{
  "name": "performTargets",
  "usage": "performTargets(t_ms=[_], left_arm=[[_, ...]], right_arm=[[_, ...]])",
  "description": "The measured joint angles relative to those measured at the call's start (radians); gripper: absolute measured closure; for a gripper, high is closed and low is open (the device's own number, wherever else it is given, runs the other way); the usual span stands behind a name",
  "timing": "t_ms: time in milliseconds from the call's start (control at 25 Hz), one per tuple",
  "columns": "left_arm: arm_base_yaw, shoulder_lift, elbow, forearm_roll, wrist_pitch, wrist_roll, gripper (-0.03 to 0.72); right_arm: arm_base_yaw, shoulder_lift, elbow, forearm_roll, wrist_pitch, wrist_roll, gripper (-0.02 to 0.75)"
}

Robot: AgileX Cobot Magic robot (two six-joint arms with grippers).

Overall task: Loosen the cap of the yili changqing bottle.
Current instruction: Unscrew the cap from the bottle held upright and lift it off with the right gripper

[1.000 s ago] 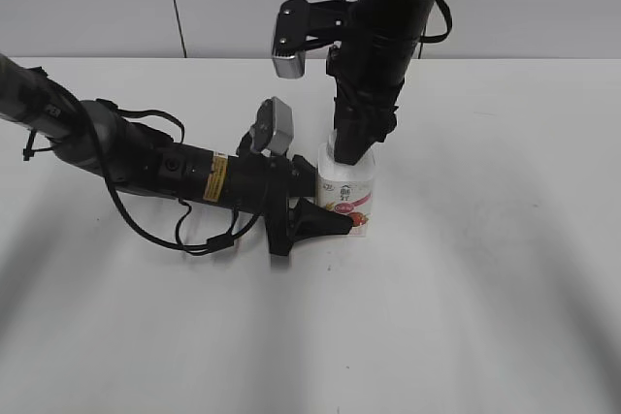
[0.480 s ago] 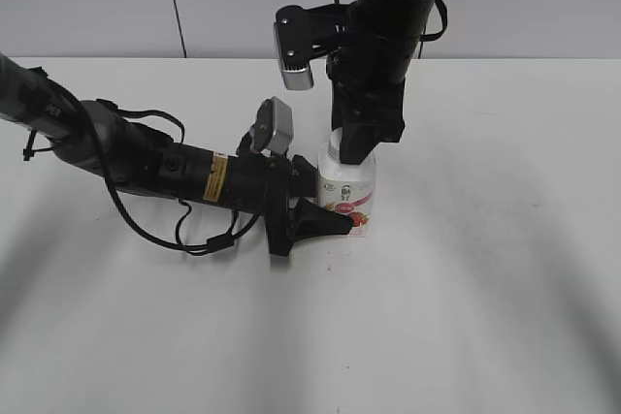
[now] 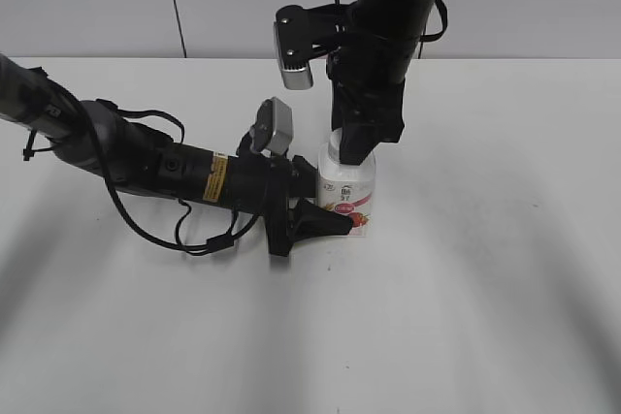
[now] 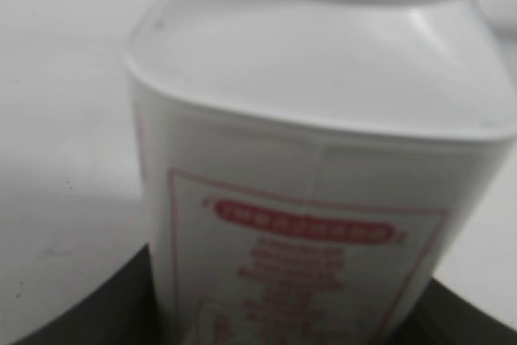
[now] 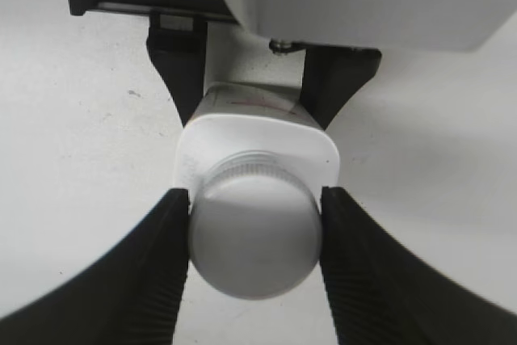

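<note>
The yili changqing bottle [image 3: 350,191] stands upright on the white table, white with a pink-red label. My left gripper [image 3: 325,218] lies low on the table and is shut on the bottle's body, which fills the left wrist view [image 4: 315,167]. My right gripper [image 3: 351,150] comes down from above and is shut on the round white ribbed cap [image 5: 254,230]; its two black fingers [image 5: 166,256] press the cap's left and right sides. In the exterior view the cap is mostly hidden by the right gripper.
The white table [image 3: 485,288] stretches all round the bottle. The left arm [image 3: 136,157] with its cables lies across the left of the table. A grey wall rises behind the table.
Between one second and half a second ago my right wrist turned about the cap, its camera housing swinging. Since then nothing has visibly moved. The left arm and bottle stay still.
</note>
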Motion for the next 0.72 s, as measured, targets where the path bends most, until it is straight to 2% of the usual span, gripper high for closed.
performTargets(t_ms=[200,520,720], left_arm=[[0.001,0.000,0.000,0.002,-0.003,0.000,0.291],[0.001,0.000,0.000,0.018,-0.016,-0.001,0.291],[0.001,0.000,0.000,0.020,-0.017,-0.001,0.291]], right_arm=[[0.000,0.000,0.000,0.012,0.000,0.018,0.336],[0.000,0.000,0.001,0.032,0.000,0.076,0.235],[0.000,0.000,0.001,0.034,0.000,0.117,0.221]])
